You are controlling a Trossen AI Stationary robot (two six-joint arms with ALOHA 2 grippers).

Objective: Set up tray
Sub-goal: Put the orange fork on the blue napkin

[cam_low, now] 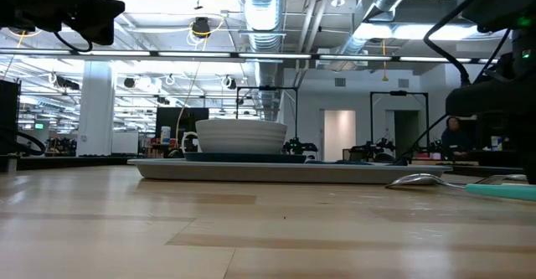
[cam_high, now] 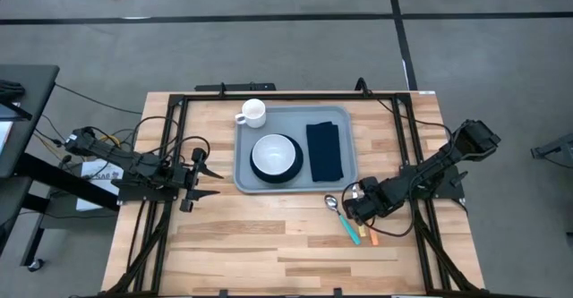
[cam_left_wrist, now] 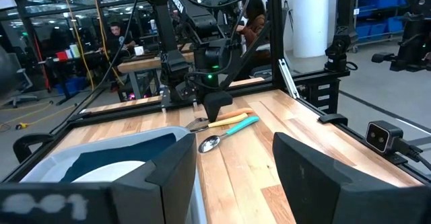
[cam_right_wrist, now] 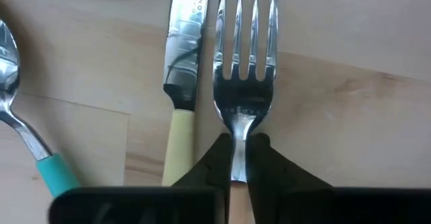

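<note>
My right gripper (cam_right_wrist: 239, 158) is down on the wooden table (cam_high: 269, 244), just off the near right corner of the tray (cam_high: 246, 178), and its two dark fingers (cam_right_wrist: 214, 158) are pinched narrow on the neck of a fork (cam_right_wrist: 240, 62), whose tines point away from me. Just beside the fork lies a knife (cam_right_wrist: 183, 56) with a cream handle, and beyond that a spoon (cam_high: 333, 203) with a teal handle; all three rest on the bare wood outside the tray. The light grey-blue tray sits toward the far middle of the table, carrying a white bowl (cam_high: 273, 153) on a dark plate (cam_high: 295, 174) and a dark folded napkin (cam_high: 324, 150), with a white mug (cam_high: 252, 113) at its far left corner. My left gripper (cam_high: 204, 180) hovers with its fingers partly open, left of the tray.
</note>
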